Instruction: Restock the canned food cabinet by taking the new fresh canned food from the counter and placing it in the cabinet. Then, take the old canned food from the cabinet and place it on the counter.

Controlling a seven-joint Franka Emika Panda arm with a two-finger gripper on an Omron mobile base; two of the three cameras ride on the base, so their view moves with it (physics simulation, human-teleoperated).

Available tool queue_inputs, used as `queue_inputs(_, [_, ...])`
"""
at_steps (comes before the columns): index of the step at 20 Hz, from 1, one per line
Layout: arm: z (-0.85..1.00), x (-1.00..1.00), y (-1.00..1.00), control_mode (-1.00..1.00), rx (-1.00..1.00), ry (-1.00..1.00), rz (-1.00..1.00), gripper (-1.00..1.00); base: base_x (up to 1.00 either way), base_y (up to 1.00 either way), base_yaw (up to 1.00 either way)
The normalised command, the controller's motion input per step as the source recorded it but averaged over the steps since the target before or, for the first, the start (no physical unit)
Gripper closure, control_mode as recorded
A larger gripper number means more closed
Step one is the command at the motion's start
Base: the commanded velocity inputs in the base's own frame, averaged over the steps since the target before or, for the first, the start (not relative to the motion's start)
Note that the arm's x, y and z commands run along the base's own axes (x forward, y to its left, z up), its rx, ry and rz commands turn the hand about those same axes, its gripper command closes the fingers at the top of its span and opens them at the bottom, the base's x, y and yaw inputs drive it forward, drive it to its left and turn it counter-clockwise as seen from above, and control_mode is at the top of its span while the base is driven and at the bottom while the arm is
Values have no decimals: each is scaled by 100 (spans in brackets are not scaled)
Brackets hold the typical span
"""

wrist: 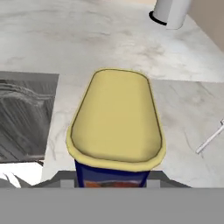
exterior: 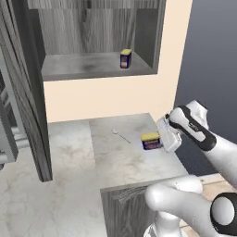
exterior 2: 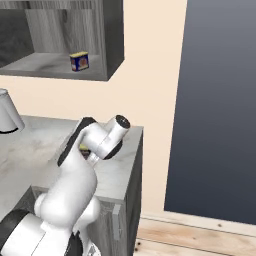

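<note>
now, closed on the yellow-lidded can (exterior: 151, 140) at centre right of the left base view — gripper (exterior: 163, 137) clamped round its blue body, the can apparently just at or barely off the counter (exterior: 115, 159). best lifted straight up first, kept upright, clear of the small utensil (exterior: 121, 135) lying just left of it. then carried up toward the cabinet (exterior: 92, 67) at upper centre — set down beside, not against, the old can (exterior: 125, 59) on the shelf floor.
</note>
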Motion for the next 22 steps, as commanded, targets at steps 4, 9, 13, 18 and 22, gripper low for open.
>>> queue_inputs(4, [-68,100,74,-100,9,0,21,100,0,0,0])
queue_inputs(9, [-75,100,70,-100,-1,7,11,100,0,0,0])
queue_inputs(13, [-42,86,11,-100,-14,8,1,-100,0,0,0])
queue_inputs(18, [-6,24,0,-100,-3,0,0,-100,0,0,0])
queue_inputs(22, [64,-16,-9,-100,12,0,0,-100,0,0,0])
